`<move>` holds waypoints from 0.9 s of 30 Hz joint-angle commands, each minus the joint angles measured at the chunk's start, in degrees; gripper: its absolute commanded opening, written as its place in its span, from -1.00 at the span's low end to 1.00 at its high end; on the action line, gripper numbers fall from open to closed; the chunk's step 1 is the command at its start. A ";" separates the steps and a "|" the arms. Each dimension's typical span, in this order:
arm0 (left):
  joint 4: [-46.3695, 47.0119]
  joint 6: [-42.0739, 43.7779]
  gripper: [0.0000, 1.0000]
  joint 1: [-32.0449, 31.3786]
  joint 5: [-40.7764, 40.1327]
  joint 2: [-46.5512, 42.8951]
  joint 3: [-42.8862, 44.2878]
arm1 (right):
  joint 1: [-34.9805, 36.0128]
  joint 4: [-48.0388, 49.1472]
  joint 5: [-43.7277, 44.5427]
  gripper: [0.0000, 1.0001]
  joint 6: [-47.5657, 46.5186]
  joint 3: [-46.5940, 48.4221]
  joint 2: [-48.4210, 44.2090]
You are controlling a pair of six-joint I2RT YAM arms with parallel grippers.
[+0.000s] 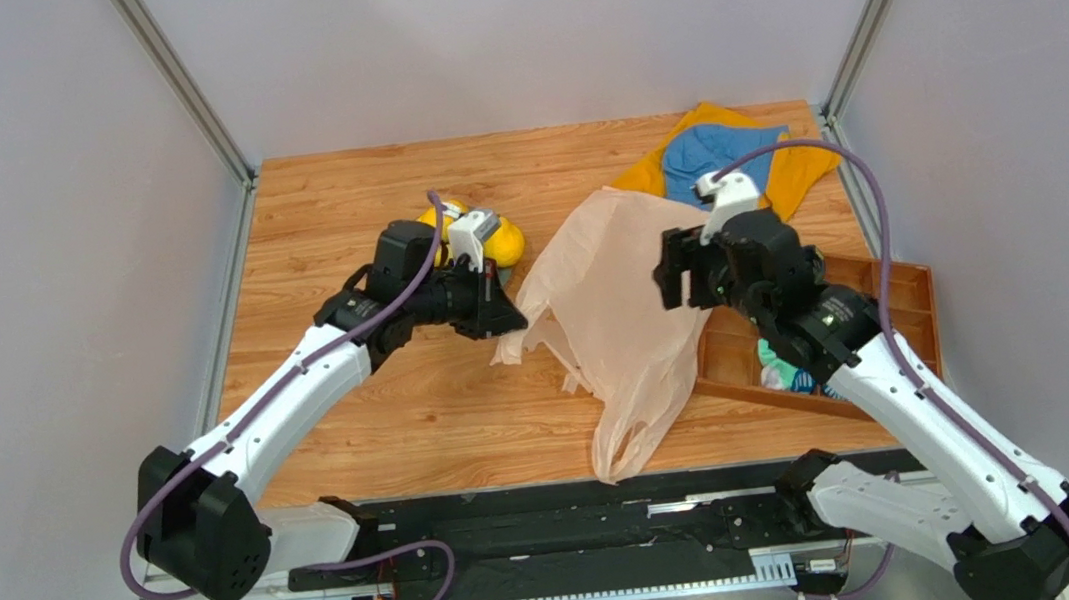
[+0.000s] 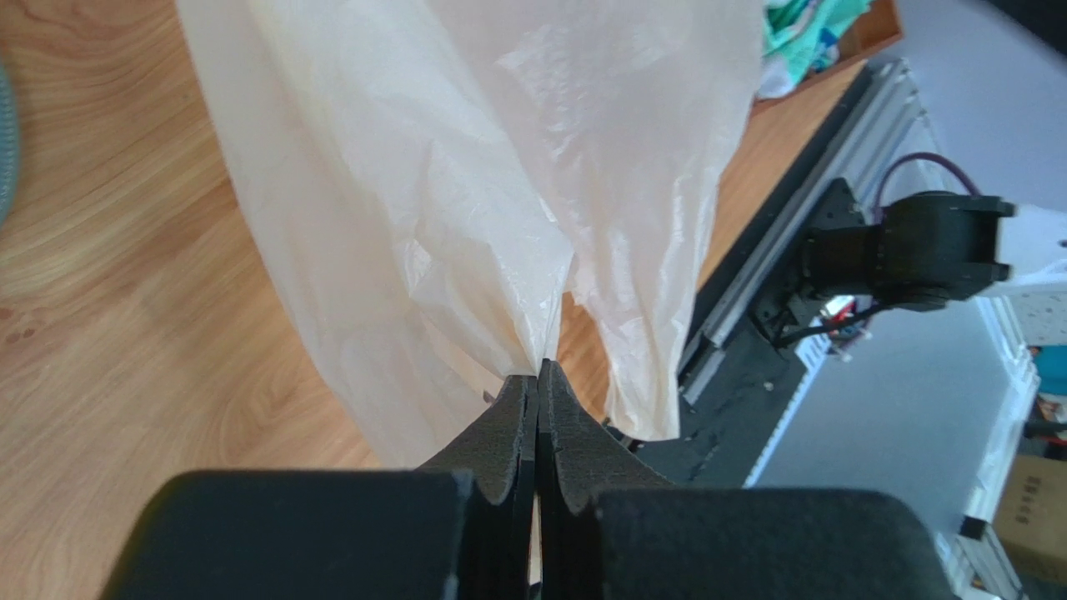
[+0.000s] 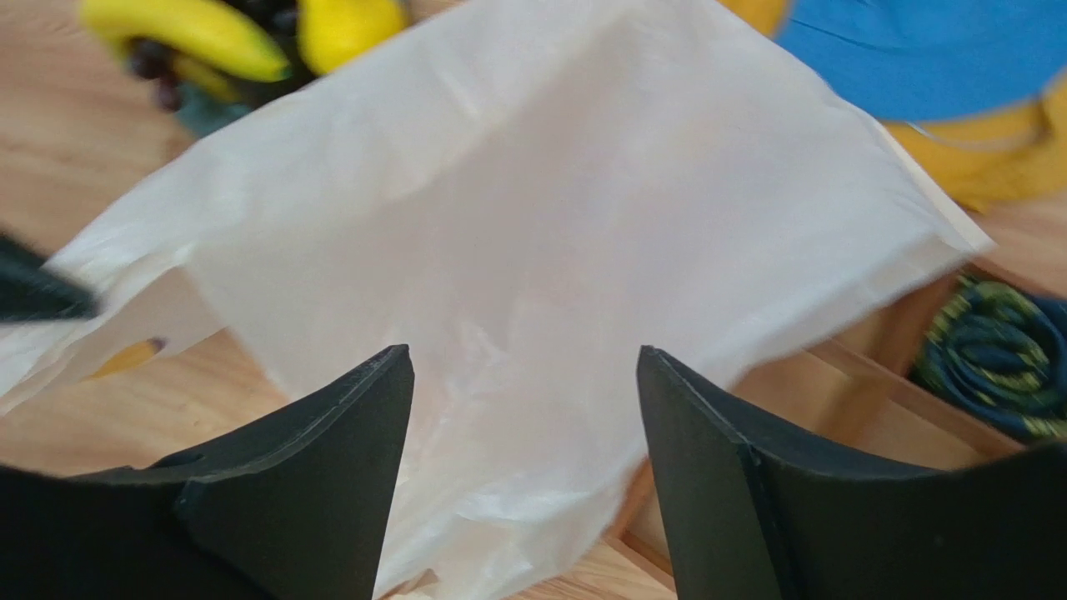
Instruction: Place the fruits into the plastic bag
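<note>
The plastic bag [image 1: 619, 321] sprawls across the middle of the wooden table [image 1: 362, 456], its lower end reaching almost to the near edge beside the black rail and its right side draped over the left rim of the wooden tray [image 1: 907, 300] by the right wall. The left gripper [image 1: 504, 311] sits at the bag's left edge; in the left wrist view its jaws are pressed together with a gathered fold of the film pinched between the tips [image 2: 539, 388], and the bag [image 2: 476, 163] fans upward from there. The right gripper [image 1: 674, 277] hovers over the bag's right half; the right wrist view shows its fingers [image 3: 338, 438] spread wide, with the pale film [image 3: 564, 213] lying beneath the gap and nothing gripped. The fruits [image 1: 496, 240] sit just beyond the left gripper, mostly hidden by it in the top view; the right wrist view alone shows a banana [image 3: 188, 31], a roundish yellow fruit [image 3: 345, 23] and dark grapes [image 3: 150, 60] just past the bag's far-left edge. Bare wood lies left of the bag towards the left wall and in front of the left arm. At the far right corner the blue cloth [image 1: 714, 159] lies on the orange cloth [image 1: 806, 176], which the bag's far corner meets. A rolled dark green item [image 3: 996, 356] rests in the tray, seen clearly only from the right wrist.
</note>
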 commanded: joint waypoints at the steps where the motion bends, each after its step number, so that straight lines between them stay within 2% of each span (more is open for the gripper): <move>1: -6.71 0.56 -1.00 -0.22 7.10 -0.40 5.71 | 10.52 8.02 1.62 0.43 -5.61 1.41 4.42; 5: -6.80 0.92 -1.00 -0.13 10.00 2.41 8.53 | 18.68 9.61 4.52 0.44 -4.91 1.23 10.13; 8: -6.19 0.65 -1.00 -0.13 11.59 3.56 10.03 | 21.95 10.31 7.87 0.48 -4.12 0.79 12.95; 15: -5.57 0.39 -1.00 -0.13 12.30 3.92 10.82 | 23.54 16.45 4.98 0.48 0.10 -2.19 12.96; 22: -2.85 -1.10 -1.00 -0.13 14.75 4.09 10.03 | 23.63 20.85 7.25 0.47 2.38 -5.62 14.09; 27: -0.39 -3.12 -1.00 -0.13 17.13 4.36 9.76 | 23.63 24.72 15.85 0.41 6.42 -7.55 16.99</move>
